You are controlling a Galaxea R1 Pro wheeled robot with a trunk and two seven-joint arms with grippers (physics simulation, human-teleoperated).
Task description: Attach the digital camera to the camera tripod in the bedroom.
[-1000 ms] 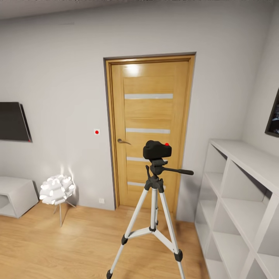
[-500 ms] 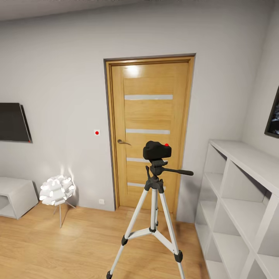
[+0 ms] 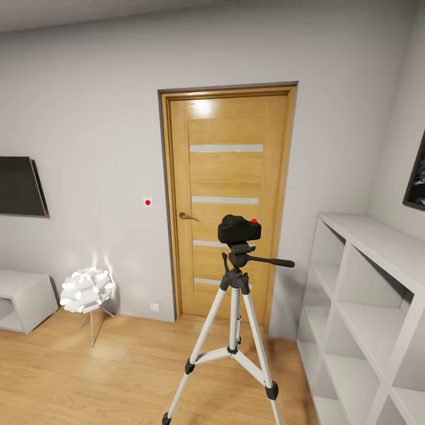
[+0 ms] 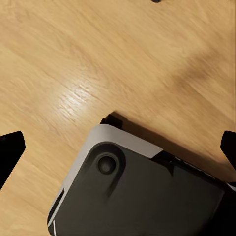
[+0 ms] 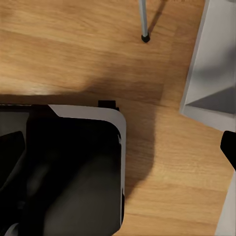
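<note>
Both sets of jaws spread, empty, aimed at wood floor (image 4: 73, 59). Digital camera (image 3: 238, 229) perched atop camera tripod (image 3: 235, 330) by door (image 3: 227, 195); could topple if bumped.

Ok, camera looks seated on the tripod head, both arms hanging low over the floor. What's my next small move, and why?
Probably none on the digital camera: it sits level on the camera tripod, all legs on the floor. Both wrist views look down at planks and the robot's base, fingertips spread with nothing between them. I'd hold still and confirm it stays put.
</note>
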